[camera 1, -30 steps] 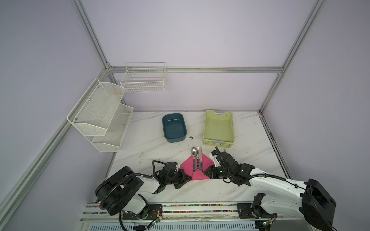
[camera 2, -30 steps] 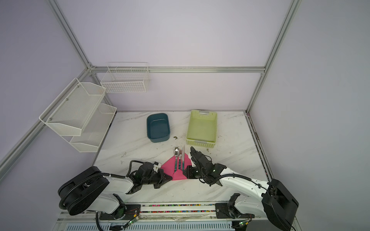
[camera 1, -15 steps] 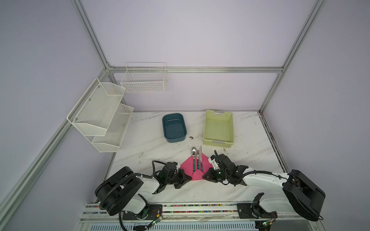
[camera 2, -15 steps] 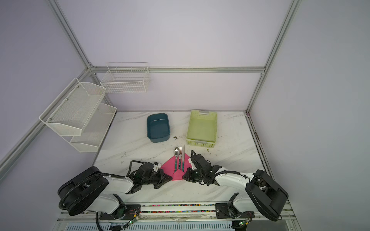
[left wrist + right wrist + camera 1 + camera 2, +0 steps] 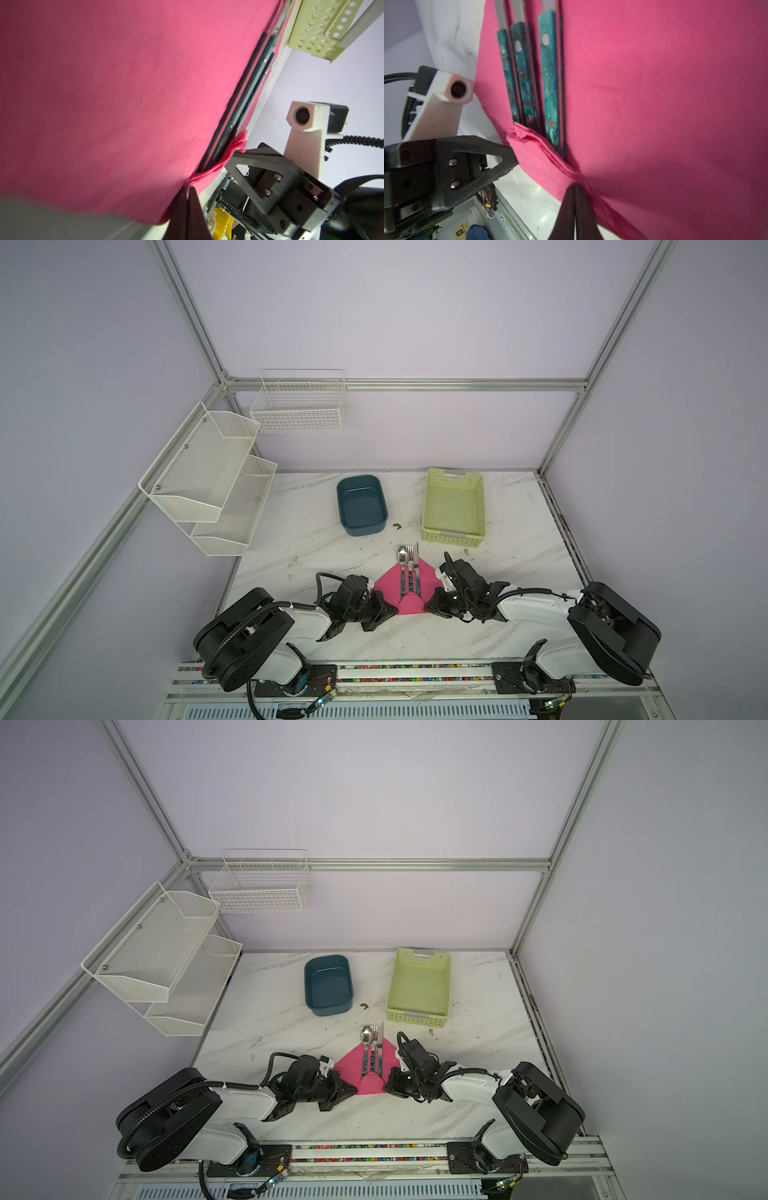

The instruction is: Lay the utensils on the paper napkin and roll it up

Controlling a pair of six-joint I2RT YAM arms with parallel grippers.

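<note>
Pinching near edge of paper napkin (image 5: 388, 587) at lower centre: left gripper (image 5: 392, 610) clamped on its left corner, right gripper (image 5: 429, 608) clamped on right, so, we judge, fold rolls over handles. Beyond, utensils (image 5: 409, 572) lie side by side mid-napkin, heads overhanging far corner toward green basket (image 5: 453, 536).

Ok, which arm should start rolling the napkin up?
Left, probably, but barely: the left gripper pinches the napkin edge close beside the utensils. The right gripper pinches the opposite side too.
</note>
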